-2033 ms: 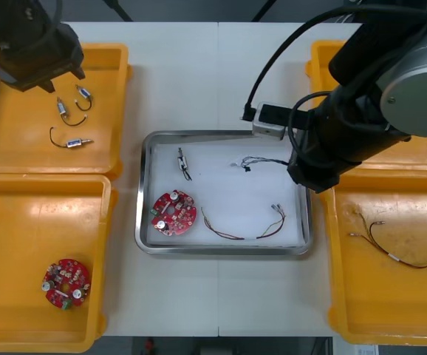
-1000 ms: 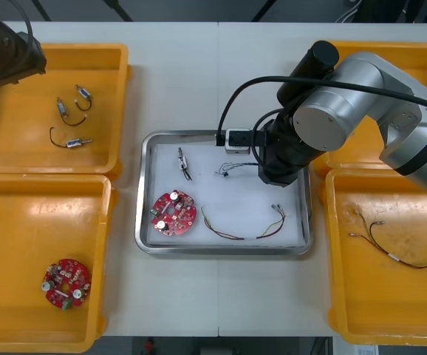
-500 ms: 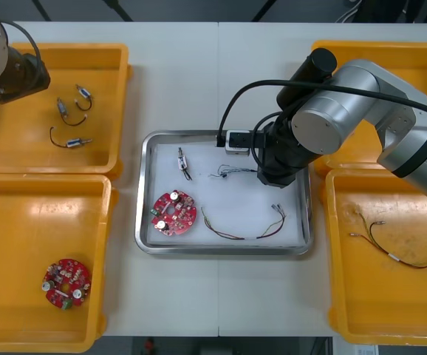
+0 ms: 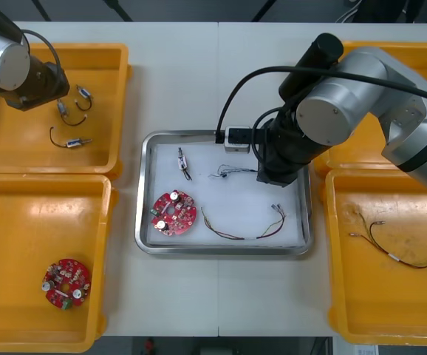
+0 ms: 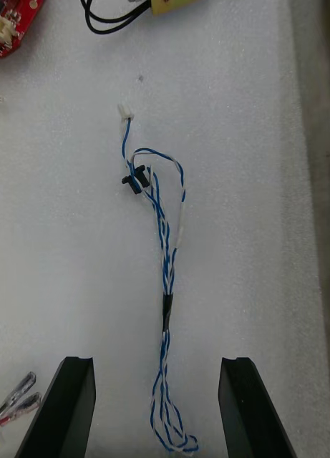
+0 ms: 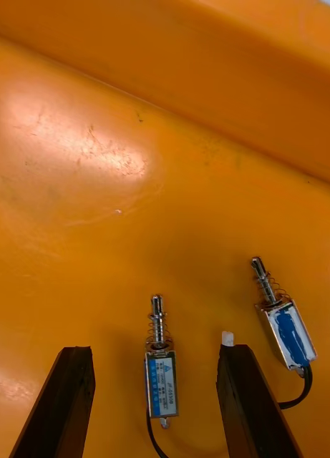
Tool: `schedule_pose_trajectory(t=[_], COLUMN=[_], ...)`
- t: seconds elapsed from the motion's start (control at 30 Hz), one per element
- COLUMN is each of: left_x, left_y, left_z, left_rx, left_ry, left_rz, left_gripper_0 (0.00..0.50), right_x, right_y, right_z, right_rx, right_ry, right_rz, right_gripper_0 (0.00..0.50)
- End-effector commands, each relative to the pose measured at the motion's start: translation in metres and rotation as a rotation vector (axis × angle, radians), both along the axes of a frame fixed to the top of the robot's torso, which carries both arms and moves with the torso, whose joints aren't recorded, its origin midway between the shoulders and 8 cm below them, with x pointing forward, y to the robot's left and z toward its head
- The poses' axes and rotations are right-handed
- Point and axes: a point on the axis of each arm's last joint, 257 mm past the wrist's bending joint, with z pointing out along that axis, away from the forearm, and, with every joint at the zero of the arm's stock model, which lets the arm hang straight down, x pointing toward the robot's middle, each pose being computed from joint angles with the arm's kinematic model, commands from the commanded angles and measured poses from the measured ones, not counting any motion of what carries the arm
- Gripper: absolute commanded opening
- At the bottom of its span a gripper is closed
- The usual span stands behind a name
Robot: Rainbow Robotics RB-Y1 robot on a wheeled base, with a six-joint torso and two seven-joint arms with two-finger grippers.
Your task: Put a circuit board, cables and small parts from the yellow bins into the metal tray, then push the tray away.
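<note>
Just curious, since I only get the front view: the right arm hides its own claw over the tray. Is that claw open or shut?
Observer: Open. The right gripper has its fingers apart, and the blue and white cable lies between them on the white inside of the metal tray.
Visitor: And the left claw, over the far bin?
Observer: The left gripper is open too, over the yellow bin, with one small metal part between its fingers.

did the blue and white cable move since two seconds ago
Yes: the blue and white cable now lies nearer the metal tray's left wall and the small metal part there.
</note>
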Motion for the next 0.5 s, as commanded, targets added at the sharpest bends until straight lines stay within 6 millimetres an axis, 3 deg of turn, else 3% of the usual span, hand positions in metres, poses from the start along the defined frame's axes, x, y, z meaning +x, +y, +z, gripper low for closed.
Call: schedule_pose_trajectory(t=[0.03, 0.17, 0.5], left_x=[0.016, 0.016, 0.011], left_y=[-0.021, -0.023, -0.025], left_z=[0.021, 0.015, -0.001], left_rx=[0.103, 0.111, 0.090], left_ry=[-0.040, -0.034, -0.003], left_rz=[-0.121, -0.130, -0.134], left_gripper_0=[0.500, 0.500, 0.500], right_x=[0.006, -0.001, -0.013], right_y=[0.001, -0.016, -0.082], right_z=[0.058, 0.078, 0.115], right_rx=[0.068, 0.092, 0.181], right_ry=[-0.047, -0.020, 0.082], right_rz=[-0.056, -0.174, -0.565], right_gripper_0=[0.500, 0.500, 0.500])
